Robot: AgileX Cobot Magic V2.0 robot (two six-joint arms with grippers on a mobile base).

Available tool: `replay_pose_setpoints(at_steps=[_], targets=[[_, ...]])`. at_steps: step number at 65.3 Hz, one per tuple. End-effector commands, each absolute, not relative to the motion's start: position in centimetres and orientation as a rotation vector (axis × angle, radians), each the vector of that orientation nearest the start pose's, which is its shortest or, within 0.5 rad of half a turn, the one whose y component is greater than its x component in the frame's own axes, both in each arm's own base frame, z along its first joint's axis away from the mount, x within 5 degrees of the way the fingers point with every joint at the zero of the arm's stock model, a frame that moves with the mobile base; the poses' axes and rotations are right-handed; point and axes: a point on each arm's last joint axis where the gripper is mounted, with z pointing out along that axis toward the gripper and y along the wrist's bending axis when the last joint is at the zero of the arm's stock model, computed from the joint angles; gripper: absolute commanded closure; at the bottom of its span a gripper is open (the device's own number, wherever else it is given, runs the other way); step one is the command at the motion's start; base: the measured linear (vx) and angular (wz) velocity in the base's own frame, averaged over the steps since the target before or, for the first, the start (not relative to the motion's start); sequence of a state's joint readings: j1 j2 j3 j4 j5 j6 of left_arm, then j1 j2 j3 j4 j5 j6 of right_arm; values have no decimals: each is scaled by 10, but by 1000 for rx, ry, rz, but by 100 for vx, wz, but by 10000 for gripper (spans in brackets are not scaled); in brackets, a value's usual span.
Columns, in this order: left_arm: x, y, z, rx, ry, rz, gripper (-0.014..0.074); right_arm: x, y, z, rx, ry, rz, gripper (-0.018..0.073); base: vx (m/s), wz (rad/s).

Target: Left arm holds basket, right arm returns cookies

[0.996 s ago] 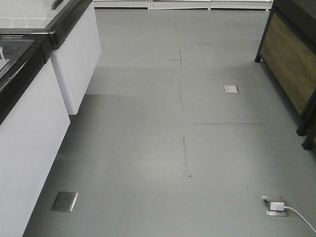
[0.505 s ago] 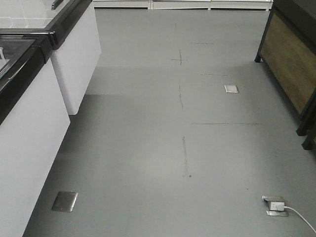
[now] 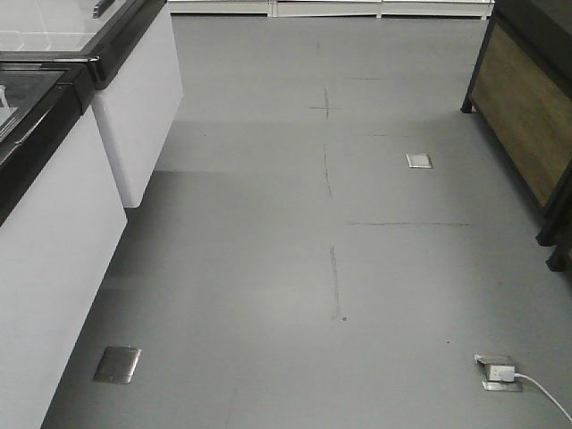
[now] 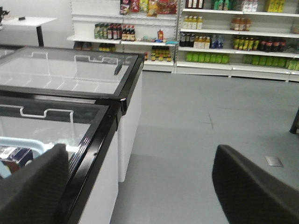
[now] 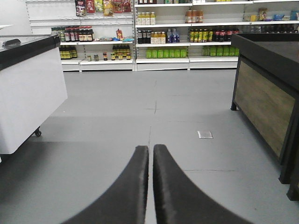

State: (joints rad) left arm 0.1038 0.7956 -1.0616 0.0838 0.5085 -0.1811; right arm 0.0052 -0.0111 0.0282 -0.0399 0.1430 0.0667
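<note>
Supermarket aisle beside a freezer [image 4: 107, 126]: left jaws gape empty, with the basket [image 4: 25, 142] rim peeking by the freezer's near lid, a dark pack [image 4: 17, 155] inside, perhaps the cookies; right jaws pressed together, holding nothing; both holding and returning seemingly not yet done.

Grey floor [image 3: 268, 268] showed thin crossing lines. White freezers [image 3: 54, 232], black-rimmed, stood along floor's left edge; wood-panelled counter [image 3: 527, 107] at right edge. Two metal plates [image 3: 117, 365] sat flush; white plug [image 3: 499, 371] with cable [image 3: 547, 395] near front-right corner.
</note>
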Motion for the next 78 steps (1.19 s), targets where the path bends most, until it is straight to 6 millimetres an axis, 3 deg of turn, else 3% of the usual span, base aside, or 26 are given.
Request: replay_pose_setpoints(at_steps=[1, 16, 26, 61, 78], targets=[[147, 26, 458, -273, 1585, 36, 9, 57, 0, 193, 13, 1576, 9, 566, 0, 0], [141, 51, 460, -471, 1519, 100, 9, 57, 0, 193, 13, 1576, 9, 566, 0, 0], [141, 64, 459, -644, 1447, 46, 9, 57, 0, 193, 13, 1576, 9, 566, 0, 0], [174, 121, 432, -1278, 1142, -283, 11, 57, 0, 193, 13, 1576, 9, 566, 0, 0], [200, 151, 413, -1363, 1069, -332, 11, 57, 0, 193, 13, 1576, 9, 566, 0, 0]])
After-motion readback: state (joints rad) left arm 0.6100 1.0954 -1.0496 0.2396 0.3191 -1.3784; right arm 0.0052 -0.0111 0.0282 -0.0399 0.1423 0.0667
